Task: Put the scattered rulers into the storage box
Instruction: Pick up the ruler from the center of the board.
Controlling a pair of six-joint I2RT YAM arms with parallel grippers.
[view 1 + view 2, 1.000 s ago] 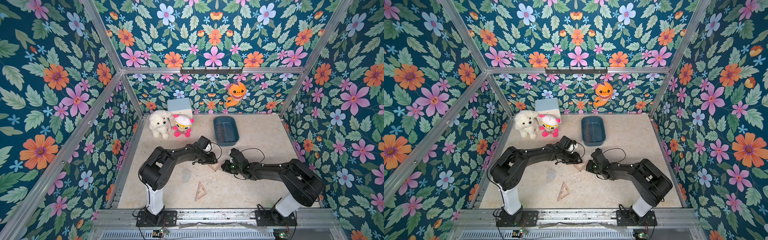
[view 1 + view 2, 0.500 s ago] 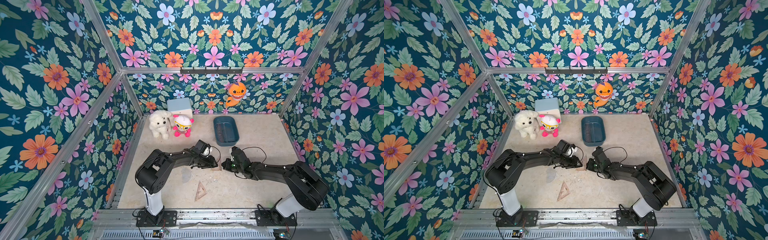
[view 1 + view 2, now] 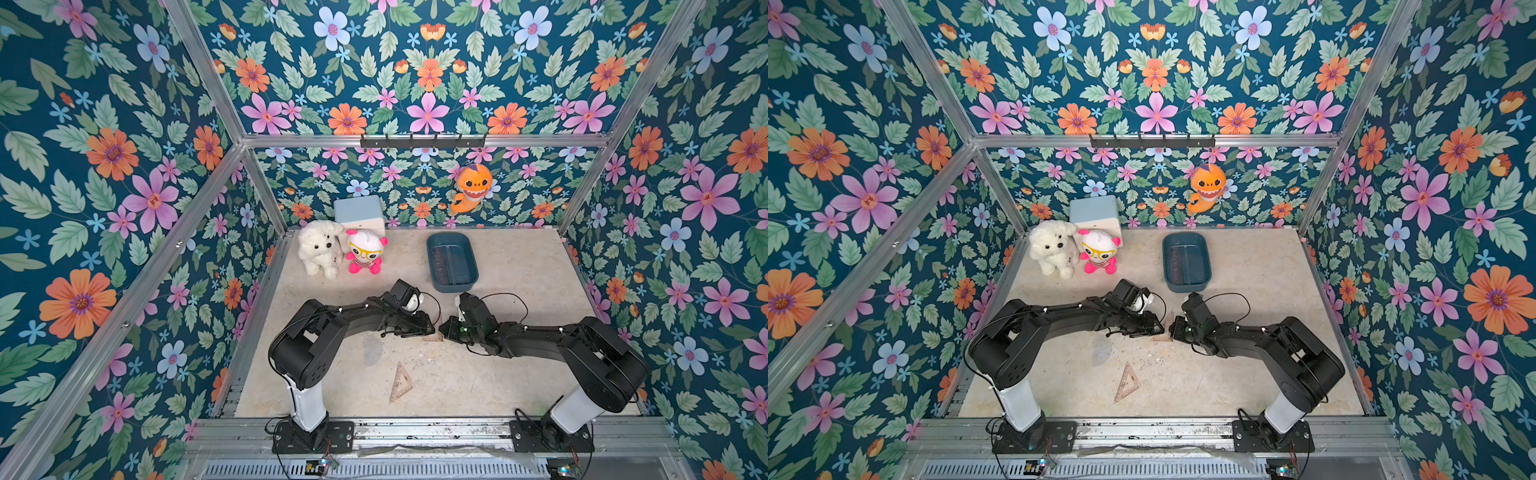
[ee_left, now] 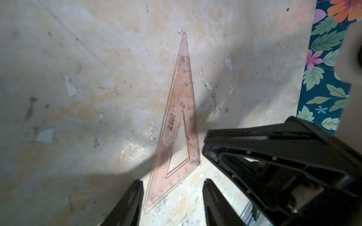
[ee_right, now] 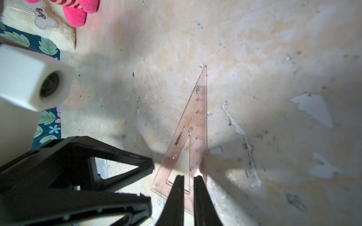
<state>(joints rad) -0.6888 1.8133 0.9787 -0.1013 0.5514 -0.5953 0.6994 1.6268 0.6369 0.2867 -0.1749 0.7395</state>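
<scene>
A set square (image 4: pixel 184 84) lies flat on the desk (image 3: pixel 519 374) near the storage box (image 3: pixel 430 262). The open left tool (image 4: pixel 172 182) straddles its corner; the nearly closed right tool (image 5: pixel 188 177) crowds the same end.

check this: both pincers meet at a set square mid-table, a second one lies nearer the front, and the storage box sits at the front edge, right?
Only the box is wrong: the storage box sits at the back, near the far wall, as both top views show. The rest stands.
</scene>
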